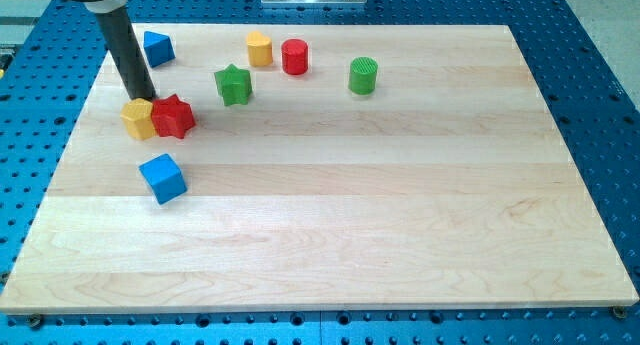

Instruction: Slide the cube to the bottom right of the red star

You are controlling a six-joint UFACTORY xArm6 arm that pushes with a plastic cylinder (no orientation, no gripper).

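The blue cube [163, 178] lies on the wooden board at the view's left, below the red star [173, 116] and slightly left of it. The red star touches a yellow hexagonal block [138, 118] on its left. My tip [143, 97] stands just above the yellow block and the red star, at their upper edge, well above the blue cube and apart from it.
A second blue block [158, 48] lies near the top left. A green star [233, 85], a yellow block [260, 48], a red cylinder [294, 57] and a green cylinder [363, 75] stand along the top. The board [400, 215] sits on a blue perforated table.
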